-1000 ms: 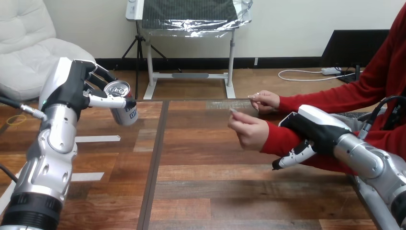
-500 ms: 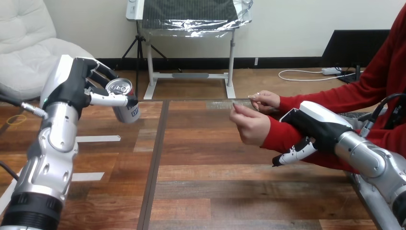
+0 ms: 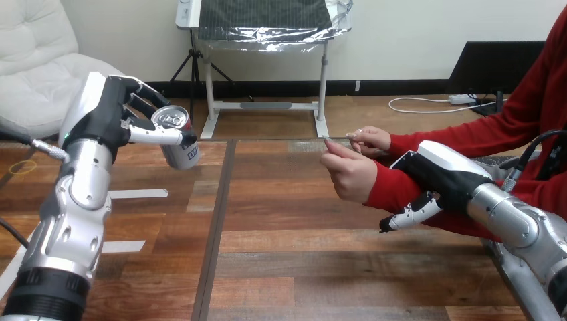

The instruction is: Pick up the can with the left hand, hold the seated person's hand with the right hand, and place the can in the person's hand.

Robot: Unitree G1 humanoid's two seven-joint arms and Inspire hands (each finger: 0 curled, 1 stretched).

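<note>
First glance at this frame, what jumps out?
The left robot hand holds a can tilted in the air at the view's left. At right, the right robot hand clasps the person's forearm, with the person's nearer hand raised just ahead of it.

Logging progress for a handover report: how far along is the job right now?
Done: the left hand has the can gripped and lifted off the table. In hand: the right hand clasps the person's forearm. Left: carrying the can across into the person's nearer hand.
</note>
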